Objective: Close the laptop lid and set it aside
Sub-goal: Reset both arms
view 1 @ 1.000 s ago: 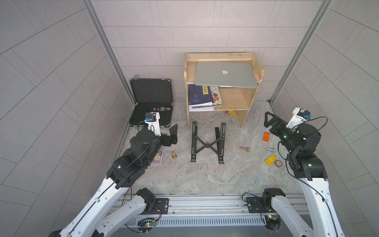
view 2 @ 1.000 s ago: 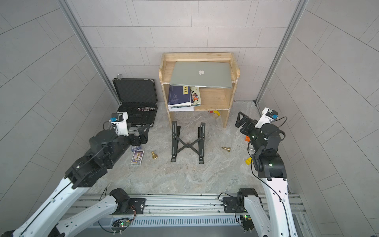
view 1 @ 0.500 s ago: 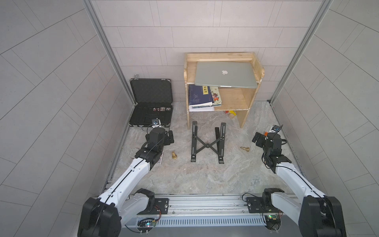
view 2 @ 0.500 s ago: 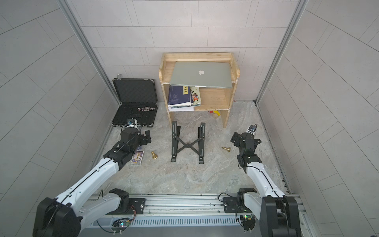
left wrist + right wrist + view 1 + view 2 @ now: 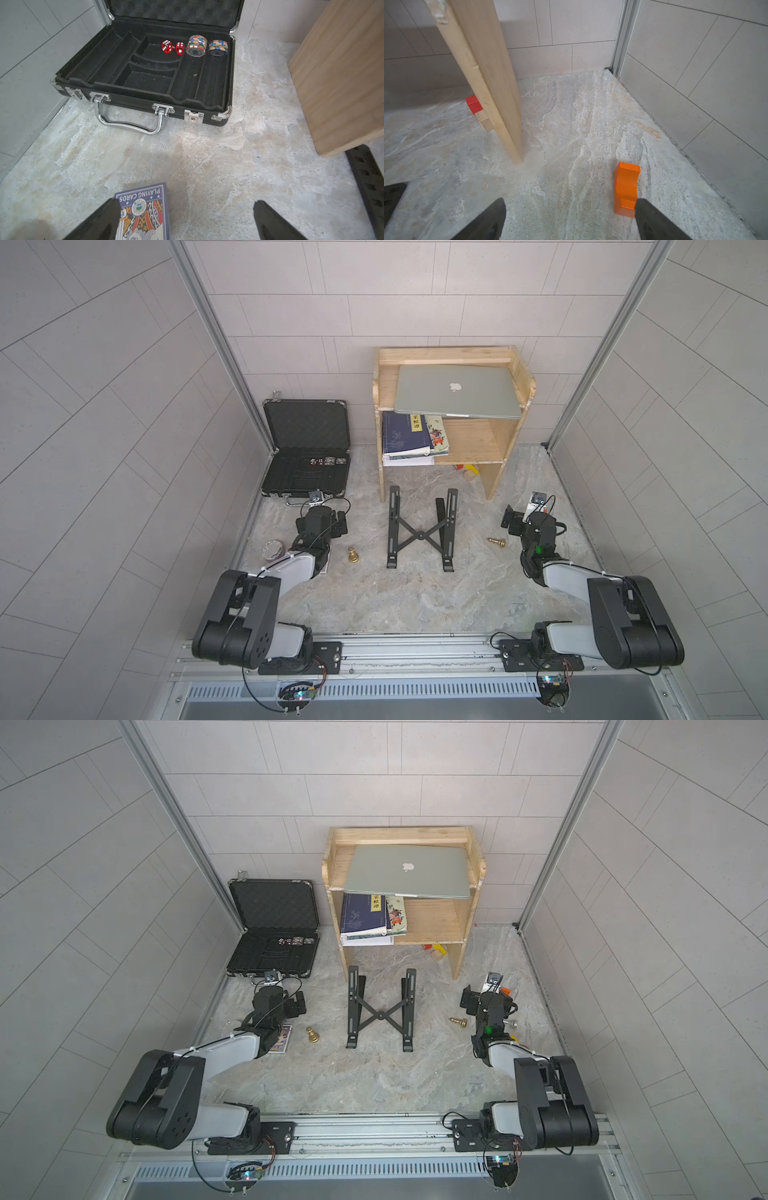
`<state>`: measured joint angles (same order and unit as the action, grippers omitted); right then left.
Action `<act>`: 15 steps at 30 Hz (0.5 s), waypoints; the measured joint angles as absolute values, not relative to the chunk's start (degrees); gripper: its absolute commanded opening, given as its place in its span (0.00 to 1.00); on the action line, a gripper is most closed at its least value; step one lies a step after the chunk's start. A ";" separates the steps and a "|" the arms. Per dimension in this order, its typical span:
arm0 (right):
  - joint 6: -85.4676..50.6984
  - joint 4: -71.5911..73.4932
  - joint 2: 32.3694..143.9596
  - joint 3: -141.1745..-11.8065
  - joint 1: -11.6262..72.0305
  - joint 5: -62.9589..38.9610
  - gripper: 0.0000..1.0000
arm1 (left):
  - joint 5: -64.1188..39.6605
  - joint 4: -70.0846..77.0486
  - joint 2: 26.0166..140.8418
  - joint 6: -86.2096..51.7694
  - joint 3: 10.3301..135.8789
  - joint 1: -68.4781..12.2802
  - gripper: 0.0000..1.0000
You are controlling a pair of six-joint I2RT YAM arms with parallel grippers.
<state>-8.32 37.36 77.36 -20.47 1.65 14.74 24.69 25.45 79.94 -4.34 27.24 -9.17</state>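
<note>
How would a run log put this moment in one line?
laptop: lid down, atop wooden shelf | left jaws: open, empty | right jaws: open, empty

A: Left arm (image 5: 291, 572) and right arm (image 5: 569, 578) looked matched?
B: Yes. White link shells, bulky black joint housings (image 5: 241, 622), black base plates (image 5: 328, 651) screwed to one aluminium rail (image 5: 415, 649).
A: Wiring?
B: Black cables (image 5: 244, 681) ran outside, white zip ties (image 5: 290, 568) on the links. Small boards (image 5: 299, 695) with lit LEDs under the rail. Green LED (image 5: 539, 549) on the right arm.
A: Ends?
B: Left pincer (image 5: 187, 204) and right pincer (image 5: 570, 202) had matte black tapered fingers (image 5: 488, 218). Each wrist carried a small camera (image 5: 316, 497).
</note>
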 measured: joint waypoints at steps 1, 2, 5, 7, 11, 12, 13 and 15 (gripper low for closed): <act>-7.84 38.54 78.28 -20.49 1.65 14.48 1.00 | 24.45 27.29 80.51 -3.49 27.20 -8.97 1.00; -7.40 40.05 79.42 -20.47 1.65 14.31 0.99 | 23.94 29.08 80.99 -3.03 27.16 -8.64 1.00; -6.44 44.36 83.07 -20.45 1.67 13.91 1.00 | 22.50 35.64 83.64 -2.07 26.35 -7.27 1.00; -6.15 47.42 85.89 -20.43 1.74 13.91 1.00 | 21.80 39.33 86.08 -1.91 25.32 -6.46 1.00; -5.74 48.69 88.84 -20.71 1.78 13.87 1.00 | 18.94 40.32 88.40 -1.96 24.97 -4.67 1.00; -5.72 48.53 88.82 -20.84 1.76 13.87 1.00 | 18.33 40.51 88.40 -2.00 24.97 -4.32 1.00; -5.72 48.93 88.82 -20.93 1.76 13.87 1.00 | 17.91 40.77 88.40 -2.04 24.97 -4.10 1.00; -5.72 49.74 88.82 -20.95 1.76 13.87 1.00 | 17.15 40.91 88.40 -2.09 24.99 -3.81 1.00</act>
